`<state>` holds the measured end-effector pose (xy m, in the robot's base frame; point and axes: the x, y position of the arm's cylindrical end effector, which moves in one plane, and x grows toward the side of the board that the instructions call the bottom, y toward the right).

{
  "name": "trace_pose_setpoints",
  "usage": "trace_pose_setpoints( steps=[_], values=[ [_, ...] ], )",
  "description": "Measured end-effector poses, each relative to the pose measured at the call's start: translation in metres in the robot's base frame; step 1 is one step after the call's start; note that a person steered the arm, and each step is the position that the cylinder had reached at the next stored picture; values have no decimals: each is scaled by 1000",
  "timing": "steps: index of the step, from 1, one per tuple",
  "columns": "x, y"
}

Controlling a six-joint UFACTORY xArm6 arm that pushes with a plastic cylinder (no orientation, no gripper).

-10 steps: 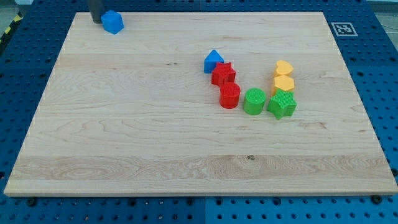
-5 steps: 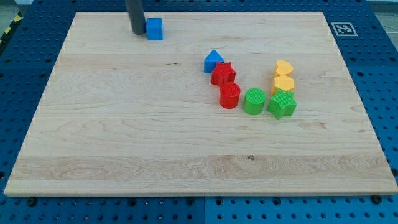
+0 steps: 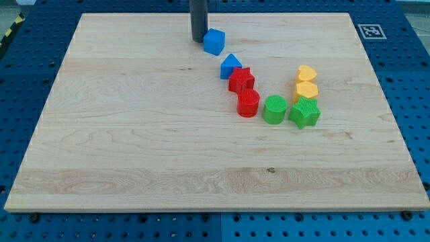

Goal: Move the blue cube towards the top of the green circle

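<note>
My tip (image 3: 198, 40) sits against the blue cube (image 3: 213, 42), on its left in the view, near the tabletop's (image 3: 134, 148) top edge. No gripper on me, just the rod. The cube lies up-left of the blue triangular block (image 3: 230, 66), well apart from the green circle (image 3: 274, 109).

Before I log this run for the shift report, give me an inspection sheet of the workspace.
Surface: wooden board, flat.
Job's things: blue cube near the view's top; green circle lower right of it, far apart.
Clutter: blue triangular block, red star, red cylinder, green star, two yellow blocks.
Tool: my tip just left of the blue cube, contact not clear.
Cables: nothing seen.
Surroundings: blue perforated table, marker tag.
</note>
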<state>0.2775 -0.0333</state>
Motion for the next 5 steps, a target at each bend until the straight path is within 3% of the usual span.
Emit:
trace_pose_setpoints(
  steps=[2,4,5],
  values=[
    [26,12],
    [-4,27],
    [-6,75]
  ],
)
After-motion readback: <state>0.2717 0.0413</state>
